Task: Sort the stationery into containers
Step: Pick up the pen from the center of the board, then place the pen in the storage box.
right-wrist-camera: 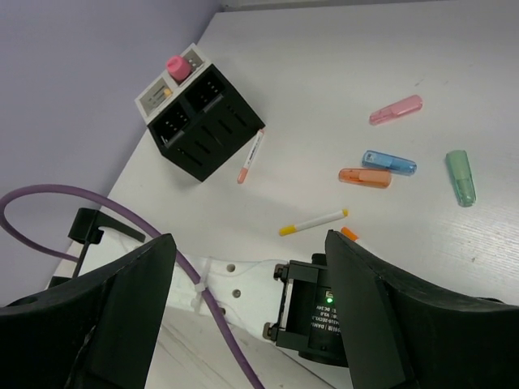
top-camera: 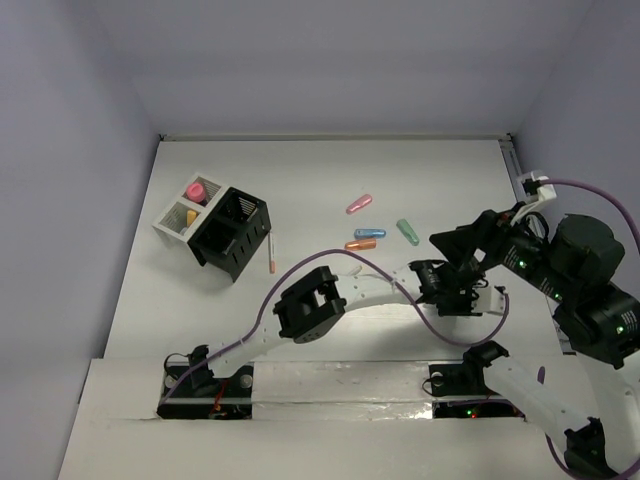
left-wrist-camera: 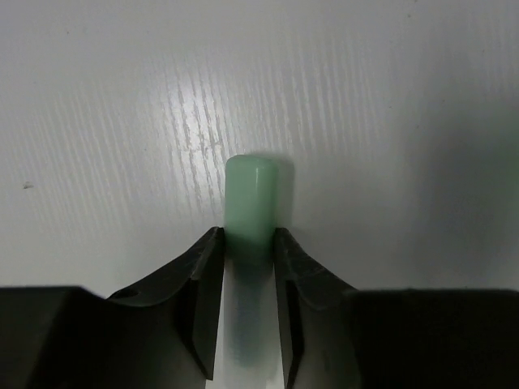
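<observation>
From above, the black box and the white box sit touching at the left of the desk, with a pink-capped marker upright in the white one. A green marker lies loose mid-desk, its long axis slanting from far-left to near-right, and the left pincer sits low just on its near side. In the left wrist view that pincer is closed onto a pale green marker, both fingers pressing its sides. The marker's long axis runs straight out between them, rounded end pointing away from the camera. In the right wrist view the right pincer gapes wide and holds nothing. On the desk beyond it a white pen lies slantwise, yellow end to the view's left.
</observation>
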`<control>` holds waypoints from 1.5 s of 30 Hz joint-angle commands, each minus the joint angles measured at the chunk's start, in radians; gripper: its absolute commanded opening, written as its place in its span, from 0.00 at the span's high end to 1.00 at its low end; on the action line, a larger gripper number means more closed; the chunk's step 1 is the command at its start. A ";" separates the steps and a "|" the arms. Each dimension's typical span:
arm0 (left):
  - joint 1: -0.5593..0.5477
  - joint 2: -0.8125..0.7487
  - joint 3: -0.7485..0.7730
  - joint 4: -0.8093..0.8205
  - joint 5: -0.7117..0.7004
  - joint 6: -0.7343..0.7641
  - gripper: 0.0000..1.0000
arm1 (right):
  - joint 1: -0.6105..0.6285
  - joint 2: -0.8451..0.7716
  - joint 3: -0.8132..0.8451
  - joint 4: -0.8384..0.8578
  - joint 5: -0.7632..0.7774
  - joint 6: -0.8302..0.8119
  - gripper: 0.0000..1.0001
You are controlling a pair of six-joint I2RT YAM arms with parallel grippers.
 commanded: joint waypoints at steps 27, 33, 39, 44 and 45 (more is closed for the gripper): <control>0.454 -0.995 -0.768 0.756 -0.346 -0.645 1.00 | 0.005 -0.326 -0.507 0.560 0.129 0.086 0.00; 0.710 -1.352 -1.061 0.703 -0.542 -0.855 1.00 | 0.005 -0.317 -0.710 0.686 0.053 0.117 0.00; 0.997 -1.552 -1.244 0.565 -0.688 -0.948 1.00 | 0.005 -0.340 -0.843 0.802 0.003 0.168 0.00; 1.115 -1.571 -1.238 0.471 -0.755 -0.949 1.00 | 0.005 -0.327 -0.922 0.829 -0.026 0.173 0.00; 1.131 -1.569 -1.236 0.469 -0.762 -0.936 1.00 | 0.005 -0.326 -0.926 0.826 -0.026 0.168 0.00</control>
